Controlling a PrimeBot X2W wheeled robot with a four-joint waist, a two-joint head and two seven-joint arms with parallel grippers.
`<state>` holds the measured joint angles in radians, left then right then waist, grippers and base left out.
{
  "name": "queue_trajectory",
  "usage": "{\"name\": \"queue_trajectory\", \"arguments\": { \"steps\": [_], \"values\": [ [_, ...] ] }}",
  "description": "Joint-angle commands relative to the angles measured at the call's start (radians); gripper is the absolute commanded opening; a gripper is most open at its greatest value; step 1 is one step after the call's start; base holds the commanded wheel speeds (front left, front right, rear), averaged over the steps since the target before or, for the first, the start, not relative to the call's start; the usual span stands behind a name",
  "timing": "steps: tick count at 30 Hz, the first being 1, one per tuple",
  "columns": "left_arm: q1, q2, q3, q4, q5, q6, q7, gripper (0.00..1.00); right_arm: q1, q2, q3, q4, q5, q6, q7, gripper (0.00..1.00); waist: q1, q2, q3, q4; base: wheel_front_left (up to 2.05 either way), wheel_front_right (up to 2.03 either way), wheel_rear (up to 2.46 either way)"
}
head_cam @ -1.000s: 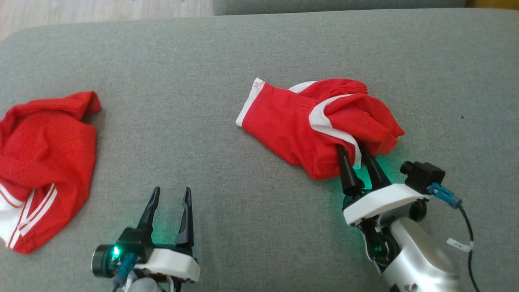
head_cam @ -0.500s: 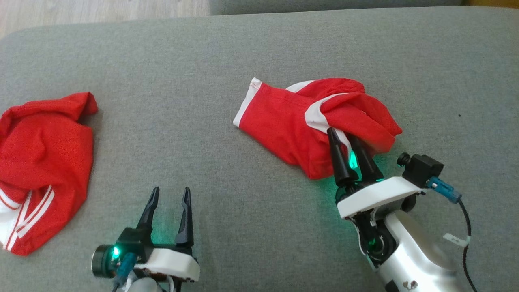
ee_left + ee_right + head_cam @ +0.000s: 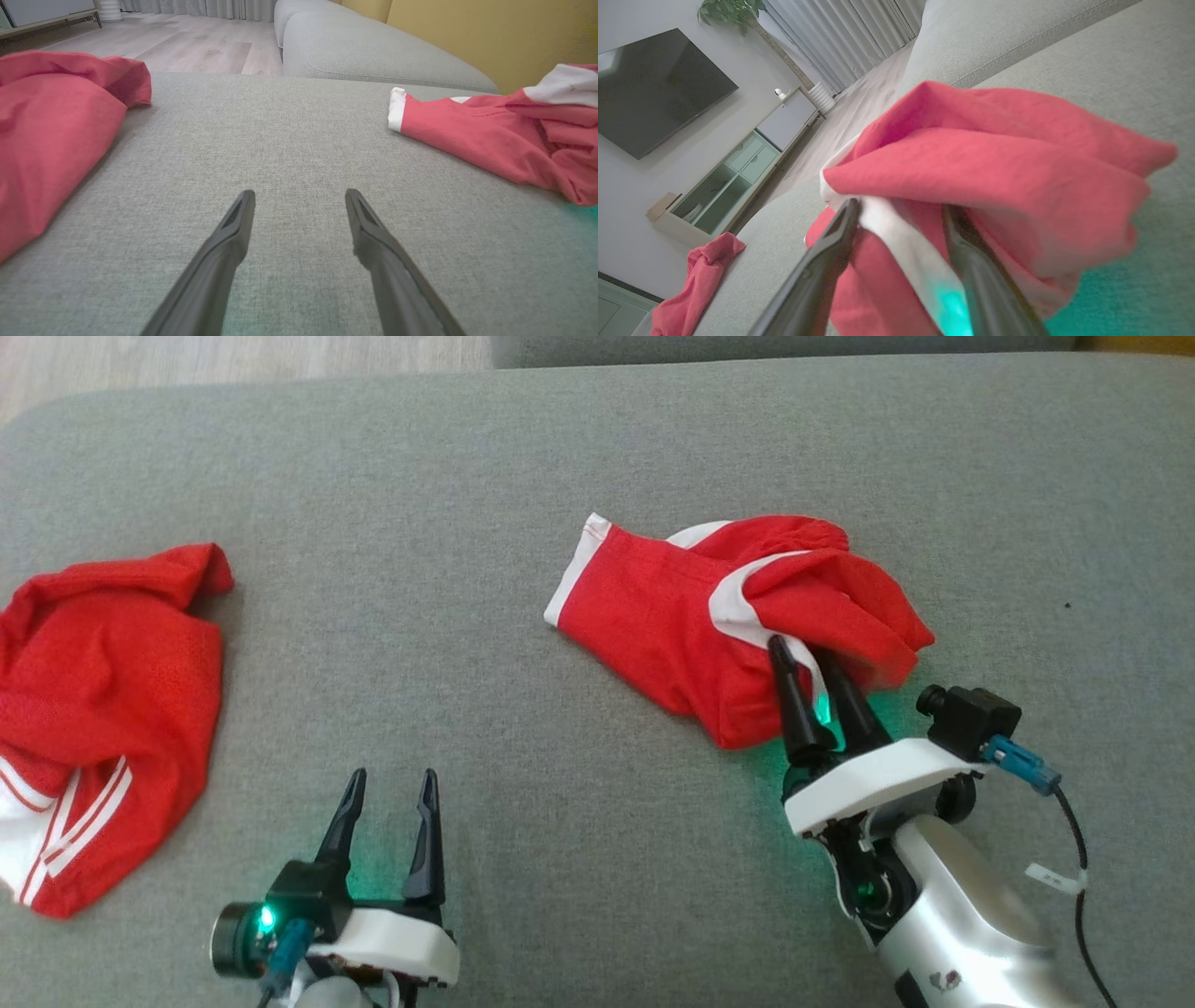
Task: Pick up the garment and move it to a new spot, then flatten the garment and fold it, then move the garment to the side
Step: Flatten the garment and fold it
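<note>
The garment [image 3: 653,616] is a crumpled pair of red shorts with white trim, right of centre on the grey sofa seat [image 3: 523,476]. My right gripper [image 3: 798,651] is at its near right fold. Its jaws are open and straddle a white stripe under a bulging red fold. The right wrist view shows that stripe between the fingers of the right gripper [image 3: 901,207], with the garment [image 3: 994,163] bunched just beyond them. My left gripper [image 3: 394,775] rests open and empty at the lower left, well apart from the garment [image 3: 467,130]. In its own view the left gripper [image 3: 301,193] points across bare cushion.
A second red garment [image 3: 103,709] with white stripes lies crumpled at the seat's left edge, also seen as the second red garment [image 3: 46,126] in the left wrist view. Wooden floor [image 3: 233,359] lies beyond the seat's far left. A sofa back cushion [image 3: 373,51] rises behind.
My right gripper has barely moved at the garment's near fold, and its fingertips are still at the white stripe. The left gripper has stayed put.
</note>
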<state>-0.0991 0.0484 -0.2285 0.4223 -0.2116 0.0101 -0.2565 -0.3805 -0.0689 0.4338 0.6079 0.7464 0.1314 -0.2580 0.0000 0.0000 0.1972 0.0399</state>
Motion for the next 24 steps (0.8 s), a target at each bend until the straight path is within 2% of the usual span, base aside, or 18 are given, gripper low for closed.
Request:
{"name": "queue_trajectory", "arguments": {
  "steps": [1,2,3,7,10,15,18,19,20,22,24],
  "values": [
    [-0.031,0.002,0.024,-0.023,-0.004,0.008,-0.005,1.0,-0.024,0.014,0.013,-0.022,-0.011,-0.001,-0.004,0.42,0.0,0.0,-0.001,0.0,0.0,0.0,0.0],
    [-0.03,0.002,0.024,-0.022,-0.005,0.008,-0.005,1.0,-0.023,0.015,0.013,-0.022,-0.012,-0.001,-0.004,0.02,0.0,0.0,-0.002,0.0,0.0,0.0,0.0],
    [-0.03,0.002,0.025,-0.022,-0.006,0.008,-0.005,1.0,-0.022,0.015,0.011,-0.025,-0.013,-0.001,-0.004,0.0,0.0,0.0,-0.003,-0.001,0.0,0.0,0.0],
    [-0.026,0.002,0.027,-0.018,-0.008,0.005,-0.005,1.0,-0.019,0.016,-0.009,-0.06,-0.019,-0.001,-0.004,0.0,0.0,0.0,-0.017,-0.004,0.0,0.0,0.0],
    [-0.023,0.002,0.029,-0.017,-0.008,0.002,-0.005,1.0,-0.026,0.017,-0.024,-0.134,-0.02,-0.001,-0.004,0.0,0.0,0.0,-0.032,-0.007,0.0,0.0,0.0],
    [-0.012,0.002,0.031,-0.019,-0.005,-0.001,-0.005,1.0,-0.081,0.018,0.015,-0.251,0.035,-0.001,-0.004,0.0,0.0,0.0,-0.057,-0.009,0.0,0.0,0.0],
    [-0.002,0.002,0.028,-0.019,-0.005,-0.006,-0.005,1.0,-0.174,0.018,0.074,-0.38,0.176,-0.001,-0.004,0.0,0.0,0.0,-0.077,-0.007,0.0,0.0,0.0],
    [-0.002,0.002,0.028,-0.019,-0.005,-0.006,-0.005,1.0,-0.174,0.018,0.074,-0.38,0.176,-0.001,-0.004,0.0,0.0,0.0,-0.077,-0.007,0.0,0.0,0.0],
    [0.0,0.002,0.026,-0.019,-0.006,-0.007,-0.005,1.0,-0.193,0.018,0.077,-0.414,0.225,-0.001,-0.004,0.0,0.0,0.0,-0.081,-0.005,0.0,0.0,0.0],
    [0.005,0.002,0.024,-0.019,-0.009,-0.007,-0.005,1.0,-0.218,0.018,0.055,-0.47,0.333,-0.001,-0.004,0.0,0.0,0.0,-0.085,-0.004,0.0,0.0,0.0],
    [0.009,0.002,0.021,-0.02,-0.013,-0.006,-0.005,1.0,-0.233,0.018,0.005,-0.493,0.385,-0.001,-0.004,0.0,0.0,0.0,-0.087,-0.004,0.0,0.0,0.0]
  ]
}}
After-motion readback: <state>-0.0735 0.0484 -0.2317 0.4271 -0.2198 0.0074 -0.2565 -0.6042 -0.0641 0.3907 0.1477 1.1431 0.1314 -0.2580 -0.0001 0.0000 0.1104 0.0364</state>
